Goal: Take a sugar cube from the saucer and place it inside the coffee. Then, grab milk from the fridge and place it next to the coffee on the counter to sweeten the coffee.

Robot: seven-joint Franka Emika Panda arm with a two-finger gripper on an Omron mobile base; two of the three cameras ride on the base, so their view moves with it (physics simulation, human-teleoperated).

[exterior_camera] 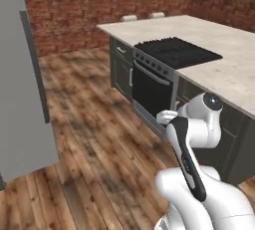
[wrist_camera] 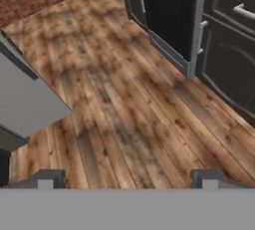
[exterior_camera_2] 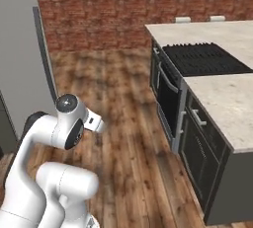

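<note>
Gripper (wrist_camera: 127, 179) hung wide open, empty, over wood floor (wrist_camera: 124, 114). Fridge (exterior_camera: 20, 84) stood closed at left, surface (exterior_camera: 219, 55) right. Likely milk step; next, reach fridge handle (exterior_camera: 35, 64).

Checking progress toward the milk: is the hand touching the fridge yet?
Apart. The hand view shows the hand open over bare wooden floor, with the grey fridge off to one side, well clear of the fingertips.

arm: folded tight over the base, elbow raised, forearm doubled back down
wrist: tucked low in front of the body
gripper (wrist_camera: 127, 179): aimed down at the floor, fingertips (wrist_camera: 47, 179) spread wide, nothing between them
</note>
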